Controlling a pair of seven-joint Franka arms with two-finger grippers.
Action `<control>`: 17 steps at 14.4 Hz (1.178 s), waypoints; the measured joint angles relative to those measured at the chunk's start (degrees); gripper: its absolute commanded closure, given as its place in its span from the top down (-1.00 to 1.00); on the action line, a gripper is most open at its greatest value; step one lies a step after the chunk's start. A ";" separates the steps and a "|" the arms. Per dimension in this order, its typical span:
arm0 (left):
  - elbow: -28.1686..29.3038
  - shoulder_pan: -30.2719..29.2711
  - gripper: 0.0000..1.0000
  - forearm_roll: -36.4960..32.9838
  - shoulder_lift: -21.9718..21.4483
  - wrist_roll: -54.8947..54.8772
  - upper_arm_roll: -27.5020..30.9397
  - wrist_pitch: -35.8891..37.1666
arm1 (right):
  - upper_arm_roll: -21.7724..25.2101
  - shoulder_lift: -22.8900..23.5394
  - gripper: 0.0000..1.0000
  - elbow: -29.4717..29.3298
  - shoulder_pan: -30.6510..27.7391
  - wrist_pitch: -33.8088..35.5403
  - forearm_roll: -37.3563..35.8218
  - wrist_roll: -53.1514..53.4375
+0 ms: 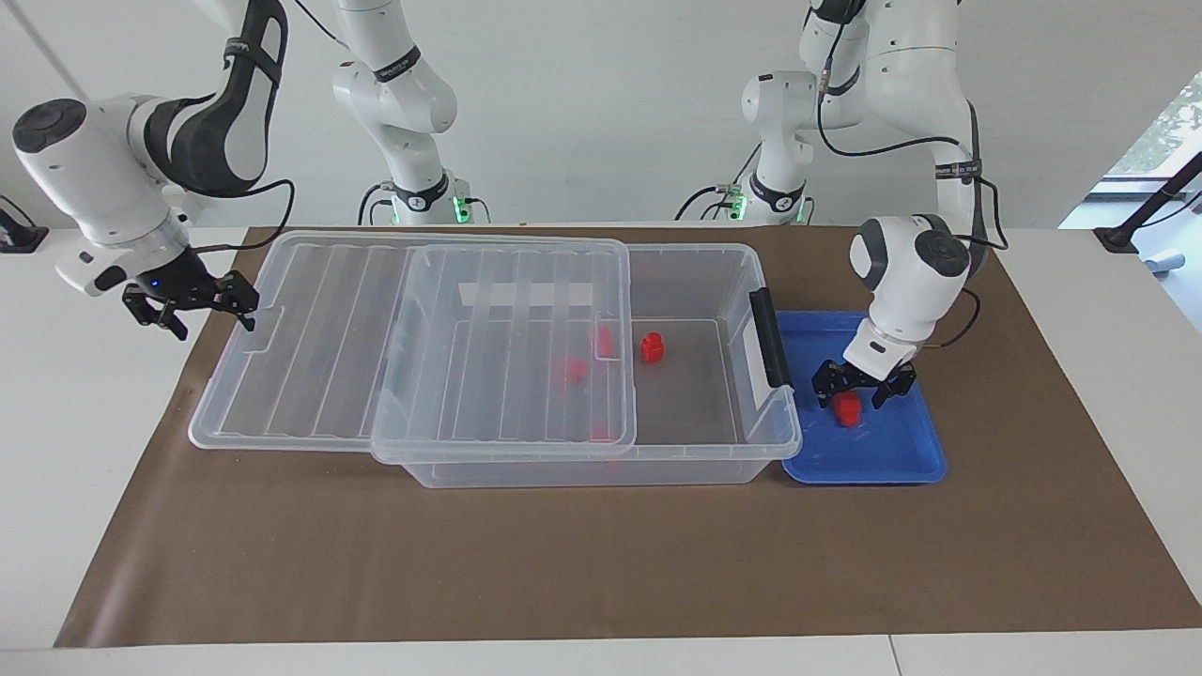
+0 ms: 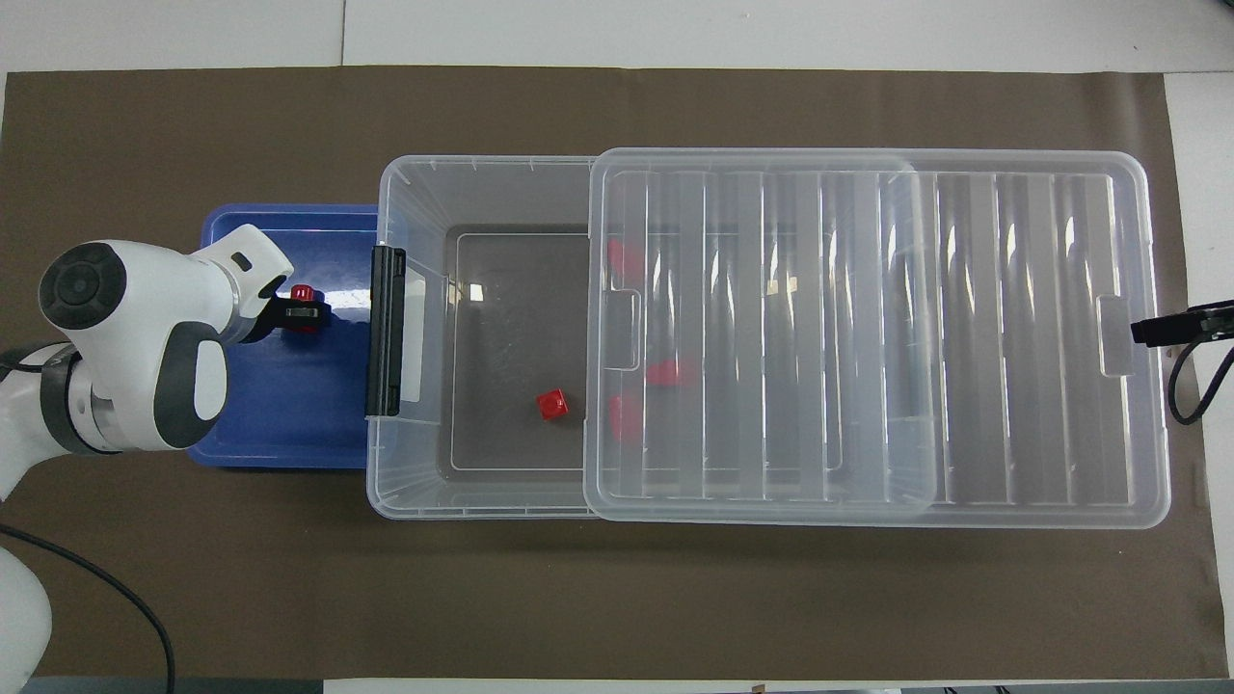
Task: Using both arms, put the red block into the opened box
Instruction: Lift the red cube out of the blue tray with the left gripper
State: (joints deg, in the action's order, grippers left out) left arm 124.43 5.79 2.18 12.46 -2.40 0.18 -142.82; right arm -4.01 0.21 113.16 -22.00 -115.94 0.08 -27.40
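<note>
The red block (image 1: 849, 409) (image 2: 302, 292) lies in the blue tray (image 1: 892, 451) beside the box, at the left arm's end of the table. My left gripper (image 1: 862, 390) (image 2: 307, 310) is down in the tray, closing on that block. The box (image 1: 714, 451) (image 2: 415, 183) is a large clear bin. Its ribbed lid (image 1: 319, 347) (image 2: 868, 328) is slid toward the right arm's end, leaving the end by the tray uncovered. My right gripper (image 1: 192, 300) (image 2: 1181, 326) is open at the lid's end tab, one fingertip against it.
One red block (image 1: 652, 348) (image 2: 552, 404) lies in the uncovered part of the box, and others (image 1: 573, 369) show through the lid. A black clip (image 1: 770, 338) runs along the box's end beside the tray. The bases of my two arms (image 1: 413, 122) stand at the back.
</note>
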 measured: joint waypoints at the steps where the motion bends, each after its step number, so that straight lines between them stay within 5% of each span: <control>1: 0.22 0.00 -1.00 0.00 -0.12 0.01 -0.01 -0.01 | -0.12 0.00 1.00 -1.04 0.35 1.39 0.00 0.00; 5: 0.26 0.00 -1.00 0.00 -1.26 0.01 -0.03 1.14 | -0.44 -0.26 1.00 -9.80 5.97 12.65 0.00 7.19; 9: -3.06 0.00 -1.00 0.00 -6.76 0.03 0.02 10.25 | -0.74 -1.13 1.00 -18.21 11.31 22.89 -0.02 15.54; 17: -13.33 5.11 -1.00 0.07 -15.79 2.93 -0.43 28.08 | -0.84 -2.48 1.00 -20.25 13.20 28.38 0.01 21.78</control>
State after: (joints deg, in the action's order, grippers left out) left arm 111.10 10.91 2.25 -3.33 0.53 -0.24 -114.74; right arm -4.86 -2.27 92.91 -8.80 -87.56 0.08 -5.61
